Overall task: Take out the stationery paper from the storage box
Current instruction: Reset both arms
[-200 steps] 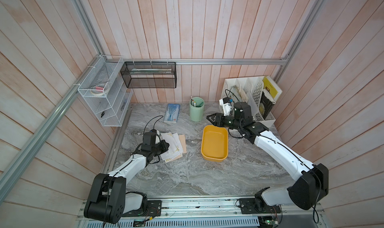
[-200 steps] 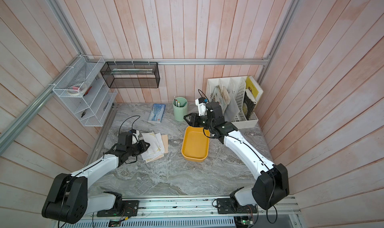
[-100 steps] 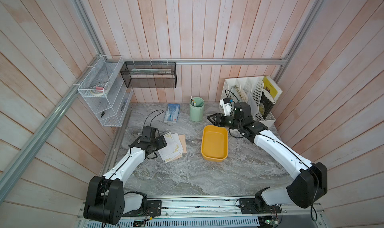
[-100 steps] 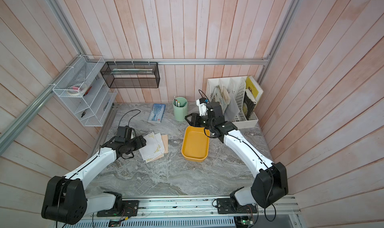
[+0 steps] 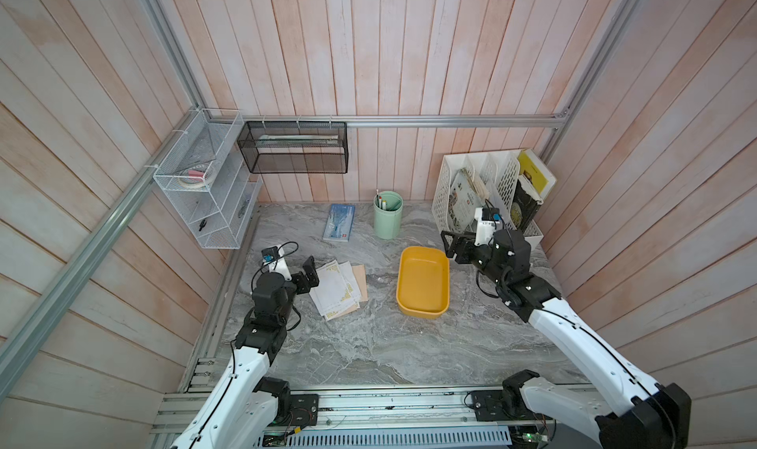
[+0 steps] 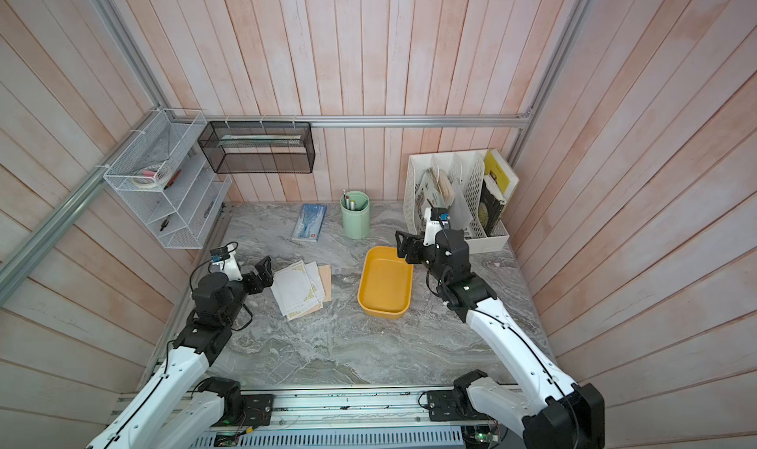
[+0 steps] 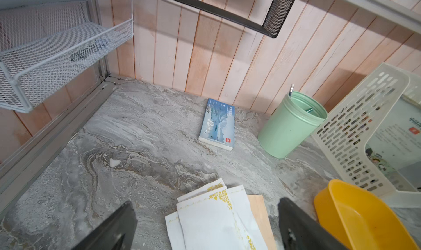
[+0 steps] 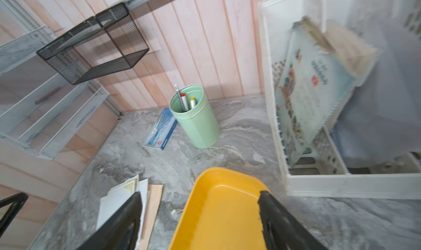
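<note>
The stationery paper (image 5: 338, 289) (image 6: 301, 289) lies fanned on the marble table, white sheets with gold corners over a peach-tan one, left of the storage box. In the left wrist view the stationery paper (image 7: 211, 219) sits below my spread jaws. The storage box (image 5: 424, 281) (image 6: 385, 281), a mustard-yellow tub, stands empty mid-table. My left gripper (image 5: 310, 274) (image 6: 262, 275) (image 7: 205, 203) is open at the sheets' left edge, holding nothing. My right gripper (image 5: 452, 246) (image 6: 405, 248) (image 8: 199, 193) is open over the far right corner of the storage box (image 8: 218, 214), also empty.
A blue booklet (image 5: 339, 223) and a green pen cup (image 5: 387, 215) stand near the back wall. A white file organizer (image 5: 487, 197) fills the back right corner, close behind my right gripper. A black mesh basket (image 5: 293, 148) and a white wire shelf (image 5: 205, 189) hang on the walls.
My left gripper has opened, let go of the sheets and drawn back to their left edge. My right gripper's jaws have spread wide above the box's far corner.
</note>
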Robot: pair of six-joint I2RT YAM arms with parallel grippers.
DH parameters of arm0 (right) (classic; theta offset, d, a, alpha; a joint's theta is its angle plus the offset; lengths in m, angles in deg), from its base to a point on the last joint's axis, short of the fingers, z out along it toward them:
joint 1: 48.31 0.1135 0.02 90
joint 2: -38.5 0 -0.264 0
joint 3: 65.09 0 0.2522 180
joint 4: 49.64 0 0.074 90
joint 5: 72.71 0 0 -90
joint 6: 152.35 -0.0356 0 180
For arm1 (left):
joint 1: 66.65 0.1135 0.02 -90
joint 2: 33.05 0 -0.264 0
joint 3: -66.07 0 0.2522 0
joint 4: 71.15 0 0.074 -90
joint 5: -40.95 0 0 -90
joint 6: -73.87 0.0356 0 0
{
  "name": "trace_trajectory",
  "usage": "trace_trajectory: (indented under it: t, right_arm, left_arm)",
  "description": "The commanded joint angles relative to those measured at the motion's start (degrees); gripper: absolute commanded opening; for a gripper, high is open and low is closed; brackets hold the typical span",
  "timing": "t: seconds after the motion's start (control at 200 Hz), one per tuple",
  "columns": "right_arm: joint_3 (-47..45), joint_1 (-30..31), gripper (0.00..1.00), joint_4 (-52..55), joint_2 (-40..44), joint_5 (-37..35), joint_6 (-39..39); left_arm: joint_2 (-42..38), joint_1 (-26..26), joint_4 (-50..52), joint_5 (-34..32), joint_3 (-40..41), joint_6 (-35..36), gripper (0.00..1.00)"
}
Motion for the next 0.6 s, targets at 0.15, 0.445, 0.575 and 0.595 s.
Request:
trace_trajectory:
  t: [0.15,0.445,0.575,0.595]
  right_arm:
    - [-33.33,-3.24,0.98,-45.04,13.02,-21.76,17.36]
    - [-42.15,-10.12,0.98,-56.46,-1.39,-28.37,15.63]
    - [-42.82,-11.76,0.98,-72.46,-14.71,-28.79,18.27]
    - [-42.86,-12.03,0.98,-74.78,-16.14,-27.56,18.95]
  left_arm:
    - [10.8,0.31,-25.15,-2.71,7.65,5.47,1.0]
    - [23.66,3.61,-45.18,0.53,10.14,13.39,1.0]
    - [26.53,9.54,-42.76,10.78,9.37,11.96,1.0]
    - [27.23,9.88,-44.38,11.09,10.15,11.97,1.0]
